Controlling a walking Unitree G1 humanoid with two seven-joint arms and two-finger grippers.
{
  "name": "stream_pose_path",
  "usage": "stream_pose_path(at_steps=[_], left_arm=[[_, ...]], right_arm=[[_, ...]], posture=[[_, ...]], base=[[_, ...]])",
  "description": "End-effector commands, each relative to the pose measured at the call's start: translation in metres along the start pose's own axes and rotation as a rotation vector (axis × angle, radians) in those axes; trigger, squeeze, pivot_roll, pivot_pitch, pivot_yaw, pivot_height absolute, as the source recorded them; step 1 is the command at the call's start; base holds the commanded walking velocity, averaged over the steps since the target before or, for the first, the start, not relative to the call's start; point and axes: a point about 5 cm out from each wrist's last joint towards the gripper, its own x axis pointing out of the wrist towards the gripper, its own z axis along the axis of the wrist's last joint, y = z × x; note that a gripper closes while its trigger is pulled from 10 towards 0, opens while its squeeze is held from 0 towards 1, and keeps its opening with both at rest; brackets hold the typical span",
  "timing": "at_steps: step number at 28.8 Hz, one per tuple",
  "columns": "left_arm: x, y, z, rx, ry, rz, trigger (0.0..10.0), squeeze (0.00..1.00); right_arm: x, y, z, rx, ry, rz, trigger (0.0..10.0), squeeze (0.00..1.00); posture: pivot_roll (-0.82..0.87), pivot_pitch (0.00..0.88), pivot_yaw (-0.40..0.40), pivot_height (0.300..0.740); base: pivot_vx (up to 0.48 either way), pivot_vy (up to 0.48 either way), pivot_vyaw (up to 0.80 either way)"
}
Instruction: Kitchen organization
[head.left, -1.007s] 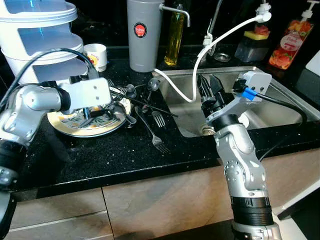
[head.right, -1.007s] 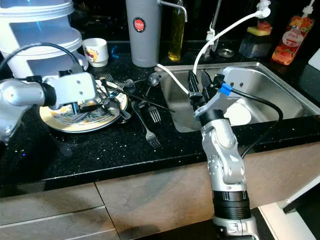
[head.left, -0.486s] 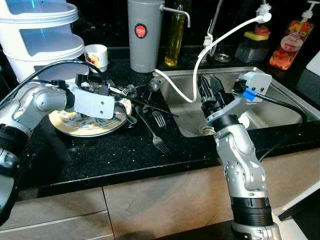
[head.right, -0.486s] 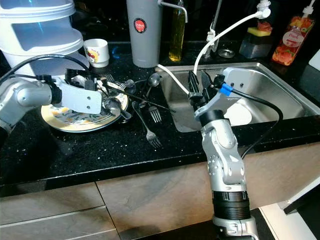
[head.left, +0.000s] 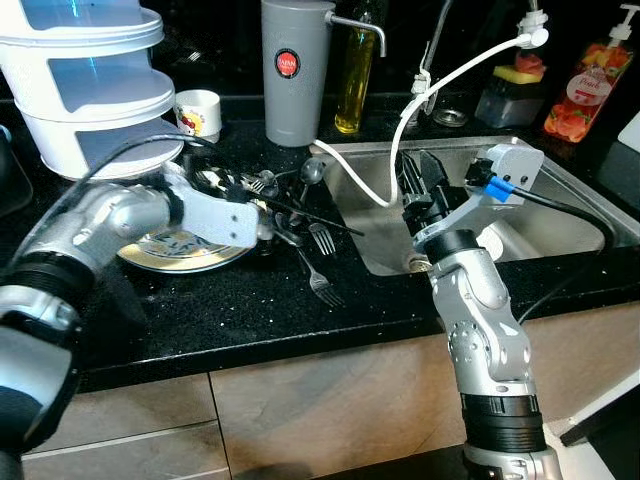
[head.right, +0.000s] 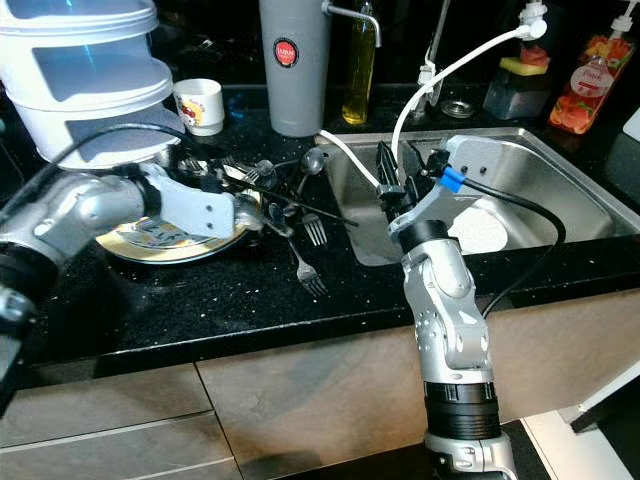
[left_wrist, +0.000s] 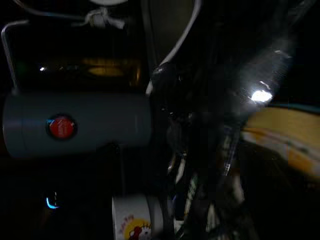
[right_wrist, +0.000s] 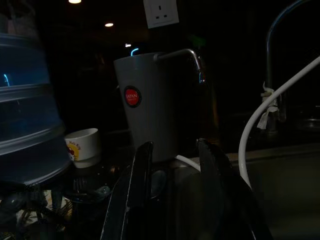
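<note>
you've got a yellow-rimmed patterned plate (head.left: 170, 252) on speckled black counter (head.left: 240, 310), a grey canister (head.left: 292, 70) with red badge, white hose (head.left: 420, 90)

Before me runs a black speckled surface (head.left: 200, 320) with a pale wood-toned cabinet front (head.left: 330, 400) below its near edge. On my right a steel sink (head.left: 560, 165) is sunk into it. The far wall lies in darkness; a white socket (right_wrist: 160, 12) and small ceiling lights (right_wrist: 74, 1) show there.
</note>
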Motion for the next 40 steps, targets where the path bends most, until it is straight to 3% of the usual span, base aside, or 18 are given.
stream_pose_path(at_steps=[1, 2, 12, 16, 17, 19, 20, 21, 24, 26, 30, 32, 33, 40], left_arm=[[0.008, -0.027, 0.002, 0.028, -0.004, -0.121, 0.6, 0.00], [0.008, -0.029, 0.001, 0.035, -0.002, -0.128, 0.0, 0.00], [0.004, -0.036, -0.007, 0.041, 0.024, -0.139, 0.0, 0.00], [0.002, -0.028, -0.008, 0.040, 0.027, -0.081, 0.0, 0.00], [0.001, -0.017, -0.008, 0.028, 0.021, -0.020, 0.0, 0.00], [0.001, -0.012, -0.007, 0.012, 0.018, 0.007, 0.0, 0.00], [-0.001, 0.006, -0.007, -0.079, 0.005, 0.093, 10.0, 0.00], [-0.002, 0.015, -0.006, -0.141, -0.006, 0.133, 10.0, 0.00], [-0.003, 0.022, -0.006, -0.189, -0.016, 0.163, 10.0, 0.00], [-0.011, 0.041, -0.007, -0.320, -0.052, 0.220, 10.0, 0.00], [-0.019, 0.055, -0.007, -0.417, -0.093, 0.255, 10.0, 0.00], [-0.029, 0.067, -0.009, -0.516, -0.135, 0.295, 10.0, 0.00], [-0.029, 0.067, -0.009, -0.516, -0.135, 0.295, 10.0, 0.00], [-0.041, 0.076, -0.019, -0.722, -0.167, 0.355, 10.0, 0.00]], right_arm=[[0.000, 0.000, 0.000, -0.008, 0.002, -0.001, 10.0, 0.00], [0.000, 0.000, 0.001, -0.008, 0.002, -0.002, 10.0, 0.00], [0.000, -0.001, 0.001, -0.004, 0.000, -0.004, 10.0, 0.00], [0.001, -0.001, 0.001, -0.003, -0.001, -0.004, 10.0, 0.00], [0.001, -0.001, 0.001, -0.002, 0.000, -0.004, 10.0, 0.00], [0.001, -0.001, 0.001, -0.003, 0.001, -0.005, 10.0, 0.00], [0.001, -0.002, 0.001, -0.002, 0.000, -0.006, 10.0, 0.00], [0.000, -0.002, 0.001, -0.002, 0.000, -0.007, 10.0, 0.00], [0.000, -0.002, 0.001, -0.001, 0.001, -0.008, 10.0, 0.00], [0.000, -0.002, 0.001, 0.002, 0.002, -0.008, 10.0, 0.00], [0.000, -0.001, 0.000, 0.004, 0.004, -0.004, 10.0, 0.00], [0.001, -0.001, 0.000, 0.005, 0.005, -0.001, 10.0, 0.00], [0.001, -0.001, 0.000, 0.005, 0.005, -0.001, 10.0, 0.00], [0.001, -0.001, 0.000, 0.006, 0.006, 0.001, 10.0, 0.00]], posture=[[0.10, 0.000, -0.022, 0.740], [0.10, 0.000, -0.020, 0.740], [0.11, 0.000, -0.022, 0.740], [0.11, 0.001, -0.024, 0.740], [0.11, 0.001, -0.024, 0.740], [0.11, 0.001, -0.024, 0.740], [0.11, 0.003, -0.023, 0.740], [0.11, 0.004, -0.024, 0.740], [0.11, 0.004, -0.024, 0.740], [0.11, 0.006, -0.028, 0.740], [0.11, 0.007, -0.031, 0.740], [0.12, 0.007, -0.033, 0.740], [0.12, 0.007, -0.033, 0.740], [0.12, 0.008, -0.036, 0.740]], base=[[0.000, 0.000, 0.00], [0.000, 0.000, 0.00], [0.000, 0.000, 0.00], [0.000, 0.000, 0.00], [0.000, 0.000, 0.00], [0.000, 0.000, 0.00], [0.000, 0.000, 0.00], [0.000, 0.000, 0.00], [0.000, 0.000, 0.00], [0.000, 0.000, 0.00], [0.000, 0.000, 0.00], [0.000, 0.000, 0.00], [0.000, 0.000, 0.00], [0.000, 0.000, 0.00]])
